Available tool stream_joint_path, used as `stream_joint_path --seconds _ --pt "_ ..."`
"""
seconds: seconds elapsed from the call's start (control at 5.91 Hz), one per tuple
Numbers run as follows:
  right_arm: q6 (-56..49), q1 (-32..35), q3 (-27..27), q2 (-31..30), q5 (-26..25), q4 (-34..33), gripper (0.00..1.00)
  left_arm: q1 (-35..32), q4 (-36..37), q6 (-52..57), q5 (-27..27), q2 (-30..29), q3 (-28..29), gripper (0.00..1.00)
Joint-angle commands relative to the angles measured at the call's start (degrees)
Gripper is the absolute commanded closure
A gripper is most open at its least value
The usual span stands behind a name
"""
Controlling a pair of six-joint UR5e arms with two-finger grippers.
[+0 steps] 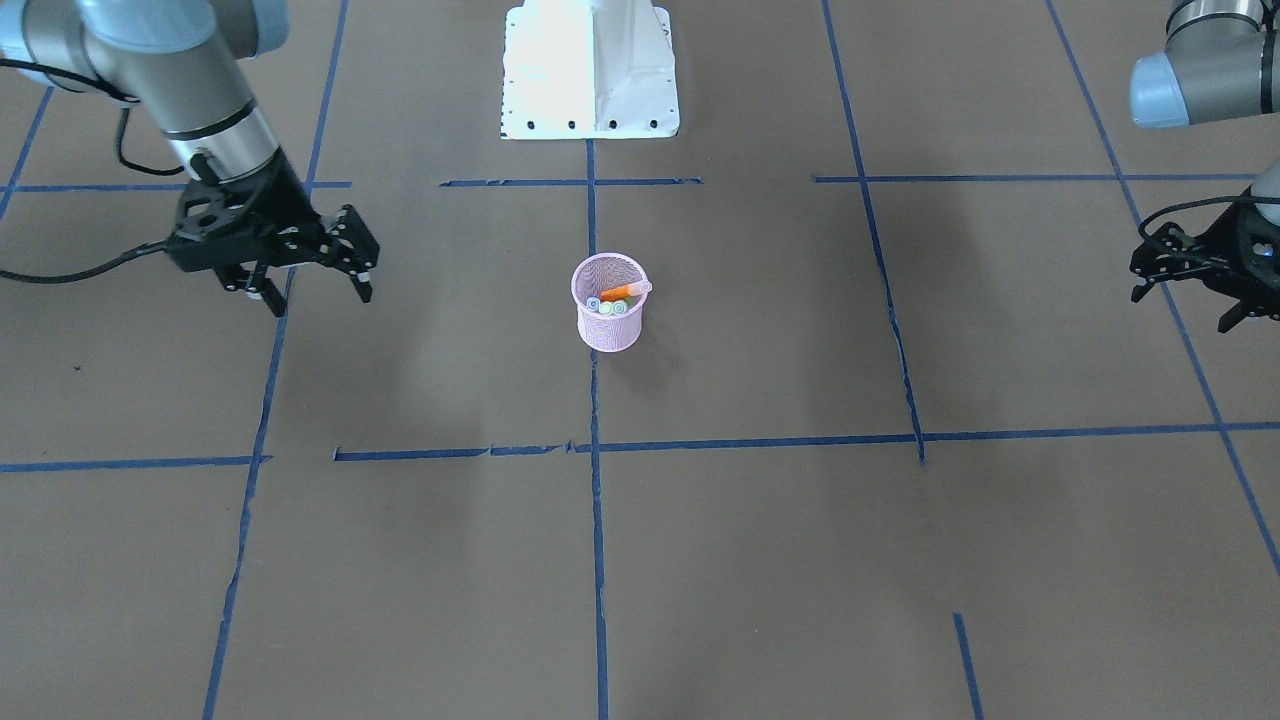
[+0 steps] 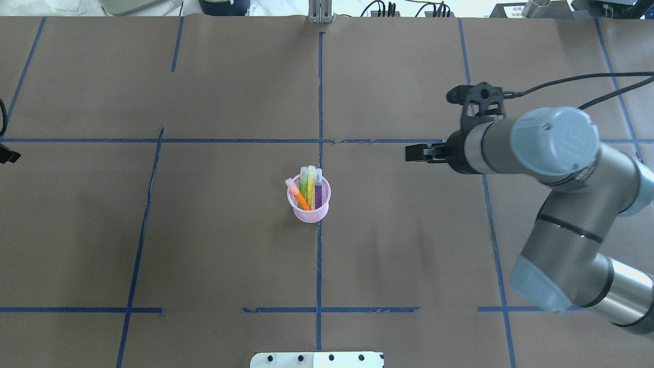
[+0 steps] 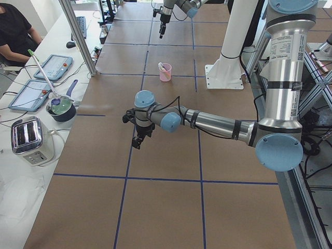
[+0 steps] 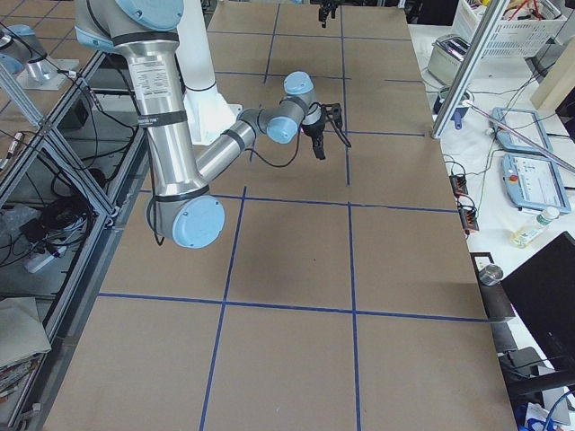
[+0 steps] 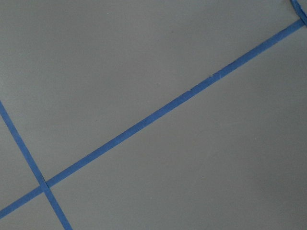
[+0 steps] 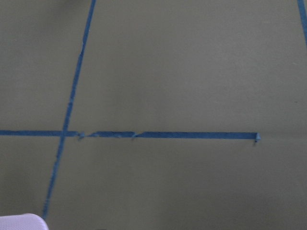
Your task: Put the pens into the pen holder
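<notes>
The pink mesh pen holder (image 1: 608,325) stands upright at the table's middle, also in the overhead view (image 2: 309,210) and the left view (image 3: 165,73). Several pens stand in it: orange (image 2: 299,197), green (image 2: 303,187), yellowish (image 2: 310,183) and purple (image 2: 319,190). No pen lies on the table. My right gripper (image 1: 315,290) hangs open and empty well to the holder's side, a little above the table (image 2: 421,152). My left gripper (image 1: 1188,305) is open and empty at the opposite side, far from the holder (image 3: 139,139). A bit of the holder's rim (image 6: 19,221) shows in the right wrist view.
The white robot base (image 1: 590,70) stands behind the holder. Blue tape lines (image 1: 596,520) grid the brown table. A side table across from me holds a toaster (image 3: 31,140), a pot (image 3: 61,108) and tablets (image 3: 28,94); a person (image 3: 15,31) sits there.
</notes>
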Motion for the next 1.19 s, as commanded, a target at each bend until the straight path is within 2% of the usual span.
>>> stream_joint_path --seconds 0.0,0.17,0.34,0.51,0.68,0.85,1.02 --pt "-21.7 14.8 -5.7 -7.5 14.3 -0.1 0.01 -4.7 7.7 0.0 -7.2 0.0 0.0 0.0" --pt "-33.1 23.8 -11.2 -10.2 20.4 0.1 0.01 -8.6 11.5 0.0 -10.4 -0.3 -0.5 0.0" --pt "-43.4 32.6 -17.6 -11.6 25.8 -0.3 0.01 -10.3 17.7 0.1 -10.5 -0.3 -1.2 0.0" --pt "-50.7 38.7 -21.3 -13.0 27.3 -0.3 0.01 -11.3 18.5 0.1 -10.7 0.4 -1.3 0.0" --pt "-56.7 41.2 -23.0 -14.0 27.3 -1.5 0.01 -11.3 17.8 0.1 -11.0 2.4 -1.4 0.0" --pt "-62.1 44.8 -21.9 -13.8 27.3 -8.4 0.01 -11.3 17.2 -0.1 -13.0 3.7 -1.9 0.0" --pt "-65.6 45.6 -19.4 -15.1 25.5 -11.1 0.01 -11.3 17.1 -0.2 -14.2 3.9 -2.4 0.0"
